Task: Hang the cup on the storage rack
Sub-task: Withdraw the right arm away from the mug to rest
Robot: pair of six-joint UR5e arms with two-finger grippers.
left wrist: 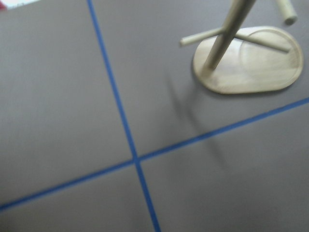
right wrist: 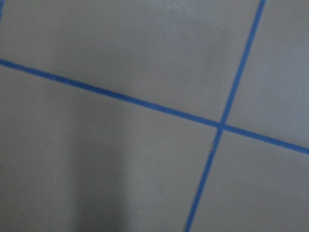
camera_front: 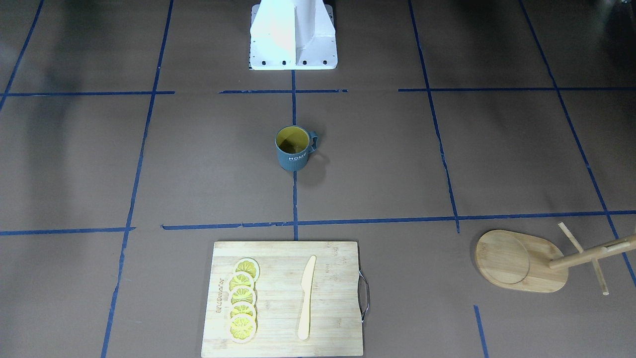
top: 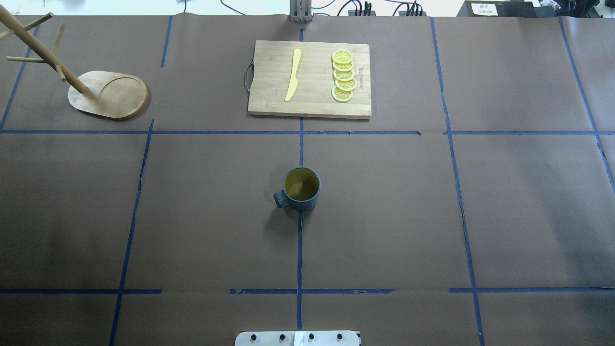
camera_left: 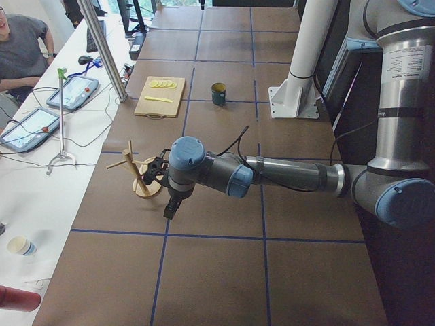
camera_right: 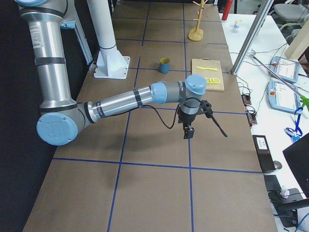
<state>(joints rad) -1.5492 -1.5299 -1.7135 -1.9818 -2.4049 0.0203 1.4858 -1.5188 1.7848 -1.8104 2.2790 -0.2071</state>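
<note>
At the jaws: left gripper (camera_left: 168, 212) shows only in the left side view, pointing down over the table (top: 192, 216); can't tell if its jaws are apart or together. Right gripper (camera_right: 187, 133) is the same story: right side view only, pointing down, jaw state unreadable. Right wrist camera gives just blurred brown surface and a cross of blue tape (right wrist: 219, 125).

Cup (top: 301, 190) sits in neither gripper and is well apart from both. It stands upright at table centre on the middle tape line, between the white pedestal (camera_front: 293, 35) and the cutting board (top: 269, 77). Dark blue-grey, ribbed wall, yellow inside, white "HOME" on the far face, loop handle pointing left.

Storage rack (top: 120, 96) stands near the left gripper, at the far left corner, well apart from the cup. Light wood: flat oval base with a round groove, straight round pole rising from one end, thin dowel pegs crossing it. Left wrist camera sees its base and lower pegs at upper right.

Cutting board lies far centre: rectangular bamboo, metal handle on its left edge. On it are a row of five overlapping lemon slices (top: 343, 77) on the right half and a pale yellow knife (top: 293, 74) left of them, lying near-to-far. Table cover is matte brown paper, gridded with blue tape.
</note>
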